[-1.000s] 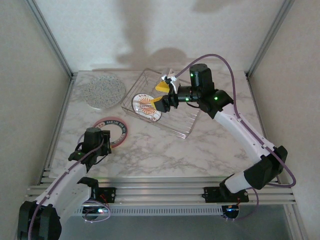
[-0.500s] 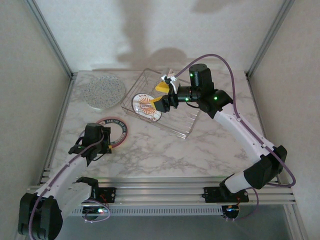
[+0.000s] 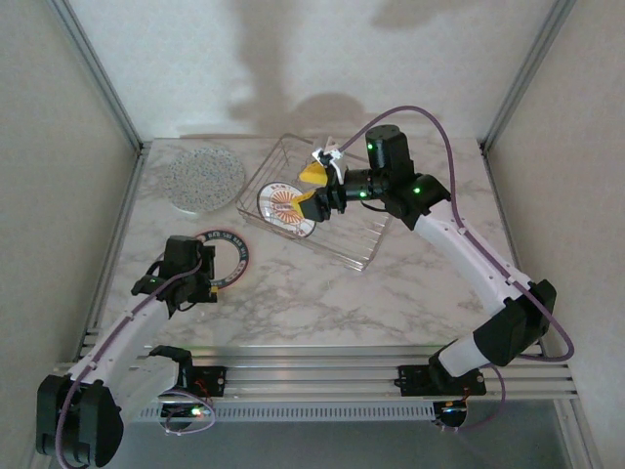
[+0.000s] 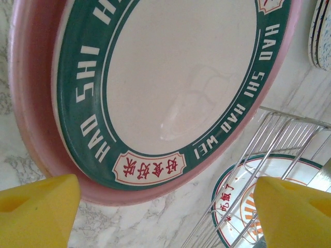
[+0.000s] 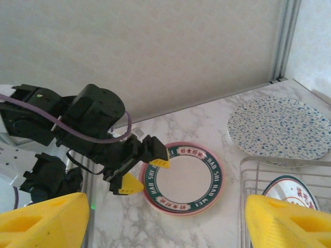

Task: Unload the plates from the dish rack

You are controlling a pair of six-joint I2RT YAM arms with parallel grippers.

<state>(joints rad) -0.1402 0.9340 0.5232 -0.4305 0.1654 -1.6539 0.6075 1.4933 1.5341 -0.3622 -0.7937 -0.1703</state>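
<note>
The left gripper's (image 3: pixel 198 284) yellow-tipped jaws are spread wide and hold nothing. They sit at the near-left rim of the green-rimmed plate (image 3: pixel 227 256). In the left wrist view that rim lies just beyond and between the two tips (image 4: pixel 165 212), and whether a tip touches it cannot be told. This plate has a green lettered band around a white middle and lies on a pink plate on the marble table (image 3: pixel 322 293), near and left of the dish rack (image 3: pixel 366 256).

The right gripper's (image 3: pixel 310 189) jaws are also parted and empty. They hang over the rack's left part, well above the white plate (image 3: pixel 283 208) with its orange-brown emblem, which rests inside the wire sides.

The speckled plates (image 3: pixel 202 177) lie stacked at the table's far left, just left of the rack.
</note>
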